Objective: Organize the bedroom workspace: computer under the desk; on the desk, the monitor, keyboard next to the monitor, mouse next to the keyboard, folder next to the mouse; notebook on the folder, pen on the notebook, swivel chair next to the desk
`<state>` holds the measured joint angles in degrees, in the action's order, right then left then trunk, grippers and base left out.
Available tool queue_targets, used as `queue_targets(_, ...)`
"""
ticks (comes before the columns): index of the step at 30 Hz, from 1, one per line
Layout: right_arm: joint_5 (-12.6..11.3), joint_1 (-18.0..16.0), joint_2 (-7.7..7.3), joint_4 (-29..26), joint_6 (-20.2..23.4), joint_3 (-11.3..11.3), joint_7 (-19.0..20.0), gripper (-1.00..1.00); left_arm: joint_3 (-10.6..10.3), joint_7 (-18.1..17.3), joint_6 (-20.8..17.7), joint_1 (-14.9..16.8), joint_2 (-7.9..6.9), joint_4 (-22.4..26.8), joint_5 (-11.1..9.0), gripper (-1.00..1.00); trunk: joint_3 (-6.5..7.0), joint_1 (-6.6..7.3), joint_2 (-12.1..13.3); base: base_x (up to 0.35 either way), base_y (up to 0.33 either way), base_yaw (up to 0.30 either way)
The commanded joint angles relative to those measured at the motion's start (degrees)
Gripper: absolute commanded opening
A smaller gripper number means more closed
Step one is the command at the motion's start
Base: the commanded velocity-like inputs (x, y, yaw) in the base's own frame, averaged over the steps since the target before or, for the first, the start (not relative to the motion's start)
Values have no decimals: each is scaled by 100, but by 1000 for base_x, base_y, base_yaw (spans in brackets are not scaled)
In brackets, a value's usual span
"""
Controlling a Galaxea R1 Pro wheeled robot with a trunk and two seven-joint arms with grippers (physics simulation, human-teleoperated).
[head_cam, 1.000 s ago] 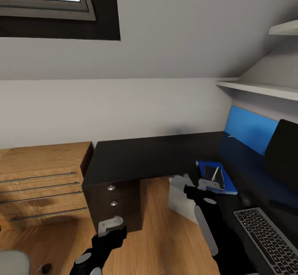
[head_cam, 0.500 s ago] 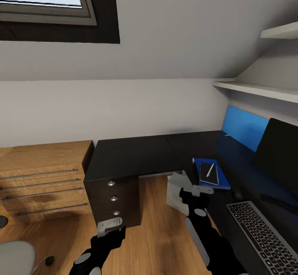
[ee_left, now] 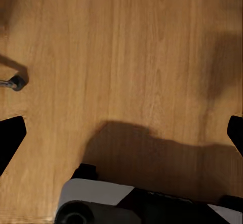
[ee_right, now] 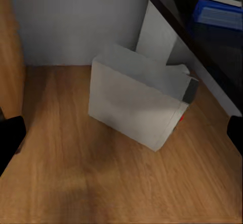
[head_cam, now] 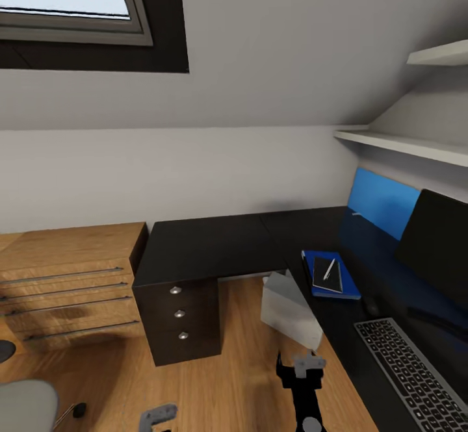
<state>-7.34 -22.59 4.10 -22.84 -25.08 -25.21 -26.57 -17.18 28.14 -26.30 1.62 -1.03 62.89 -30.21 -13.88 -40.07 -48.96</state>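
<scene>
Desk (head_cam: 214, 243) work reads outward from the right gripper (head_cam: 306, 363), which hangs low over the wooden floor (head_cam: 234, 367) with its fingers spread and nothing between them. Just ahead of it the computer (head_cam: 289, 308) stands on the floor beside the desk's white leg (ee_right: 157, 34), partly under the black top. Further ahead and to its right, the folder (head_cam: 330, 275) lies flat on the desk with the notebook (head_cam: 327, 274) stacked on it and the pen (head_cam: 329, 269) on top. Beyond the folder's near corner the mouse (head_cam: 371, 305) is a dark, hard-to-read blob, and the keyboard (head_cam: 413, 370) runs off the picture's edge at the gripper's right. The monitor (head_cam: 437, 243) stands behind it, also cut off. The left gripper (head_cam: 158, 415) sits at the picture's bottom edge, mostly cropped; its wrist view shows dark fingertips (ee_left: 10, 138) set wide apart over bare floor. Left of it, a grey corner of the swivel chair (head_cam: 23, 406) and one caster (head_cam: 78, 410) show. A wooden drawer unit (head_cam: 68, 279) stands against the white wall.
</scene>
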Motion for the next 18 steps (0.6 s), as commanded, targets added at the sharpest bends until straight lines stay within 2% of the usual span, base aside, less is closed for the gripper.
queue_targets(1,-52,-8,2,577,-391,-92,18,100,-20,55,111,6,-11,-330,-54,100,11,22,35,0,0,0)
queue_targets(2,-51,-9,4,753,-483,-102,40,100,-18,54,181,6,-13,-437,-55,100,29,44,75,0,0,0)
queue_targets(3,-50,-9,11,1217,-686,-120,98,100,-16,48,505,6,-18,-785,-55,100,47,66,115,0,0,7)
queue_targets(4,-57,-9,8,1605,-860,-121,138,100,-23,44,1104,5,-13,-1263,-59,100,65,88,156,0,0,106)
queue_targets(5,-62,-9,5,1709,-923,-118,146,100,-34,42,1335,5,-11,-1447,-60,100,83,110,196,0,0,138)
queue_targets(6,-73,-9,1,1877,-1068,-114,154,100,-65,39,1823,5,-5,-1831,-57,100,101,131,236,0,0,185)
queue_targets(7,-77,-9,0,1942,-1154,-113,156,100,-88,36,2086,5,-1,-2025,-51,100,119,153,276,0,0,202)
queue_targets(8,-84,-9,-7,2040,-1343,-106,150,100,-167,33,2643,5,3,-2388,-15,100,137,175,316,0,0,229)
queue_targets(9,-90,-9,-14,2075,-1438,-101,147,100,-221,32,2919,5,3,-2555,17,100,155,197,356,0,0,239)
queue_targets(10,-110,-9,-34,2125,-1616,-94,142,100,-348,24,3434,5,3,-2857,106,100,173,219,396,0,0,253)
queue_targets(12,-197,-9,-67,2166,-1815,-83,134,100,-521,13,3946,5,5,-3264,260,100,209,263,476,0,0,263)
queue_targets(13,-250,-9,-78,2172,-1863,-75,133,100,-562,3,4052,5,10,-3386,309,100,227,285,517,0,0,270)
queue_targets(14,-480,-9,-98,2181,-1967,-47,129,100,-642,-66,4259,5,44,-3658,413,100,245,307,557,0,0,275)
queue_targets(16,-869,-9,-97,2175,-2092,-24,133,100,-690,-301,4385,5,98,-3837,471,100,280,351,637,0,0,278)
queue_targets(18,-1098,-9,-88,2175,-2230,-22,134,100,-706,-592,4425,5,126,-3912,487,100,316,395,717,0,0,281)
